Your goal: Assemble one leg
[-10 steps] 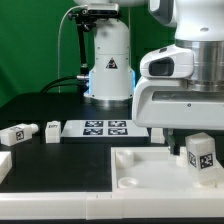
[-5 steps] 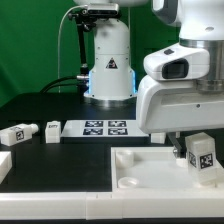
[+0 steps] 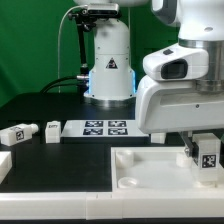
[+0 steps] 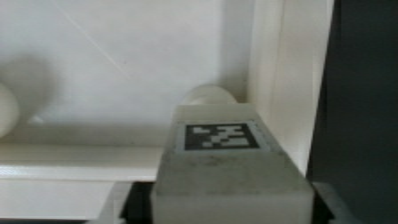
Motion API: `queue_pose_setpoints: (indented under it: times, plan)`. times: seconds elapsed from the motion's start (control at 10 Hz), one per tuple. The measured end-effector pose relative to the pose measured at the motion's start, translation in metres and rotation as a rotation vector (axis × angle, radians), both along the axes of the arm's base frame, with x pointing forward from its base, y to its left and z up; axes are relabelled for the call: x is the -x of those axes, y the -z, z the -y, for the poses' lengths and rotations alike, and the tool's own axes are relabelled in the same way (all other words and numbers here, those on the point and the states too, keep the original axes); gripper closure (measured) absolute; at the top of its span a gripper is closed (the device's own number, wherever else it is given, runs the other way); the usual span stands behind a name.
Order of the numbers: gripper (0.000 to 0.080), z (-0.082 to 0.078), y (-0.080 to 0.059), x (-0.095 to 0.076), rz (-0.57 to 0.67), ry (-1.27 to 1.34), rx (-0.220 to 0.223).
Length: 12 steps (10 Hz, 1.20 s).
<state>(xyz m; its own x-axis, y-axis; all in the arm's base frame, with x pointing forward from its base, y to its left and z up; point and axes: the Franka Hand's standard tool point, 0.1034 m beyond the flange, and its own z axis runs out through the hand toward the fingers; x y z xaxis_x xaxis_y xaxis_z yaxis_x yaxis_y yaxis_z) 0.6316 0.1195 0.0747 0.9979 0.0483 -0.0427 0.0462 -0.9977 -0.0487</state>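
Four legs, one tray, one board

Two legs sit at three o'clock, with a third leg (image 3: 15, 133) and a fourth leg (image 3: 52, 130) at nine o'clock. There is one big white tray (image 3: 140, 172) and one marker board (image 3: 105, 127) with four tags.

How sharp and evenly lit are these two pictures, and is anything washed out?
Exterior view: even light, fairly sharp, though the white tray piece is bright with faint edges. Wrist view: soft overall, the leg fills the foreground, its tag readable but fuzzy, the white surface behind it light grey, not blown out.
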Motion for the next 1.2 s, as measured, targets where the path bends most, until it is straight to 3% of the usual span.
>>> queue_pose_setpoints:
  times: [0.3,1.2]
  plan:
    - [0.051,0.0,0.0,0.0,-0.003,0.057,0.002]
    - [0.0509,0.001,0.0011,0.0004,-0.041,1.068,0.042]
